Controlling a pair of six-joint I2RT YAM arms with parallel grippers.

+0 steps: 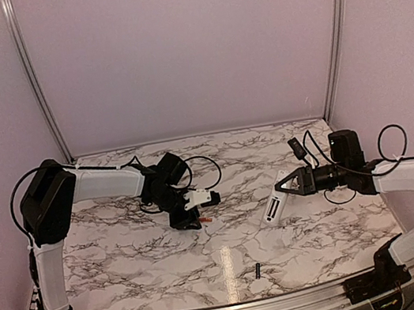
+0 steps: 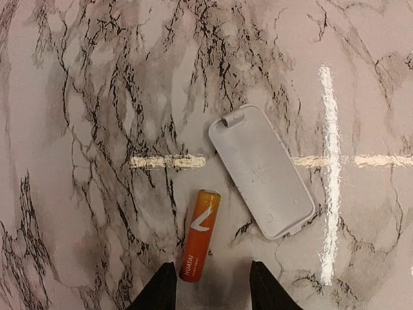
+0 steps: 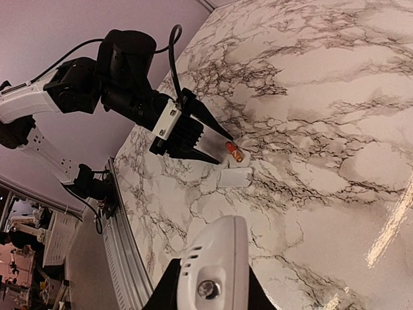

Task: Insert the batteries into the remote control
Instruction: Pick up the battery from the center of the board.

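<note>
On the marble-patterned desk (image 1: pixel 127 249), toward its left half, the orange battery (image 2: pixel 200 234) lies flat. In the left wrist view it is a slim orange cylinder with a white mark and a copper-coloured end pointing away from the camera. Just beside it, on its right in that view and not touching it, lies a white battery cover (image 2: pixel 261 171). The cover is a rounded rectangle with a small tab at its far end.

The left hand (image 2: pixel 211 268) is low over the desk, directly at the near end of the orange battery. Its two dark fingers (image 2: pixel 161 290) stand apart, one on each side of this end. The battery is closer to the left-side finger, and a clear gap remains to the other one, so nothing is clamped.

The right hand (image 1: pixel 286 185) is over the right half of the desk, well apart from the left hand. It is clamped on the remote control (image 1: pixel 273 209), a small white handset. The remote is tilted, with its free end pointing down toward the desk; I cannot tell if this end touches the surface. In the right wrist view the white body sits between both dark fingers.

The black battery (image 1: pixel 256 269) lies alone near the front edge of the desk, between the two arms and away from both hands.
</note>
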